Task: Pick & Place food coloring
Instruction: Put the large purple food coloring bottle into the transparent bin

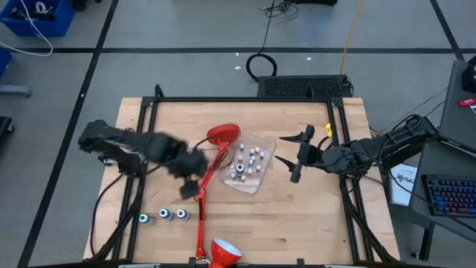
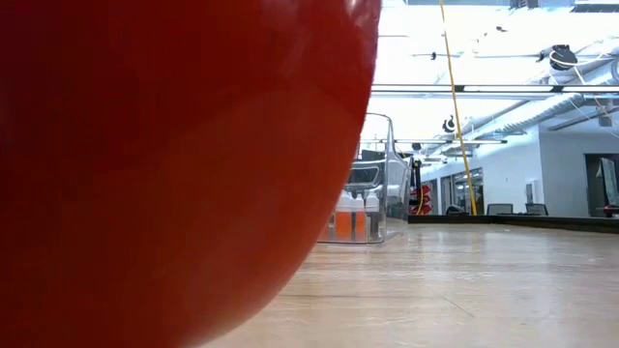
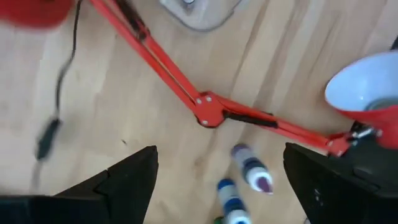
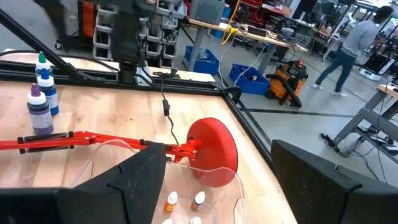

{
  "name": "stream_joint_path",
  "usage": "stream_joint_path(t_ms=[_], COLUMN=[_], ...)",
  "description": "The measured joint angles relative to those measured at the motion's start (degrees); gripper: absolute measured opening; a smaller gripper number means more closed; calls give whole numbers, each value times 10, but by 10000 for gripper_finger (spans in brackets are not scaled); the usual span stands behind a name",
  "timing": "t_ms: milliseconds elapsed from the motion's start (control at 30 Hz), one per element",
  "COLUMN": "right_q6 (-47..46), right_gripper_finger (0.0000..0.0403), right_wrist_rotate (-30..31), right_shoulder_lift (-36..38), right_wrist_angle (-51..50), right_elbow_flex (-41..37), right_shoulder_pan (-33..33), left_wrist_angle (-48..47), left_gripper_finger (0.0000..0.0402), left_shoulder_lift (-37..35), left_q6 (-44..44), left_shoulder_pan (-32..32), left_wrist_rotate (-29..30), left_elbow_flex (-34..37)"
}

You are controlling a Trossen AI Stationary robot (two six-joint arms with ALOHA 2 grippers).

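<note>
High view: left claw (image 1: 190, 179) open over lamp arm (image 1: 202, 212), near bottles (image 1: 163, 215).

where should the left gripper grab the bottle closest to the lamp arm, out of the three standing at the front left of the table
Take the nearest dark bottle around its round body, just under the cap, coming straight down from above. It stands upright, so its sides are free. Set the fingers across the row, not along it: the next bottle stands close on one side and the lamp arm on the other. The left gripper is open, probably wide enough.
</note>
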State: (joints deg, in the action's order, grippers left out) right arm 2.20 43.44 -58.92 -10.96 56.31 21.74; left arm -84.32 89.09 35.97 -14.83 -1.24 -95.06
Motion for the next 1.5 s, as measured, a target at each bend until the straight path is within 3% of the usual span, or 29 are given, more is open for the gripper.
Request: stream_joint_path(t_ms=[167, 367, 667, 1500], right_q6=[0, -12, -20, -26], right_gripper_finger=[279, 279, 279, 279], right_wrist_rotate=[0, 0, -1, -1], right_shoulder_lift=[0, 0, 0, 0], right_wrist_angle=[-1, 0, 0, 0], right_elbow_flex=[0, 0, 0, 0], right_shoulder_pan=[0, 0, 0, 0], left_wrist_angle=[43, 103, 259, 291], left_gripper_finger=[344, 344, 314, 293], left_shoulder_lift=[-42, -36, -14, -13], left_q6=[203, 319, 333, 327], left_shoulder_pan=[-129, -201, -229, -230], left_wrist_rotate=[61, 80, 26, 2], left_elbow_flex=[83, 190, 286, 349])
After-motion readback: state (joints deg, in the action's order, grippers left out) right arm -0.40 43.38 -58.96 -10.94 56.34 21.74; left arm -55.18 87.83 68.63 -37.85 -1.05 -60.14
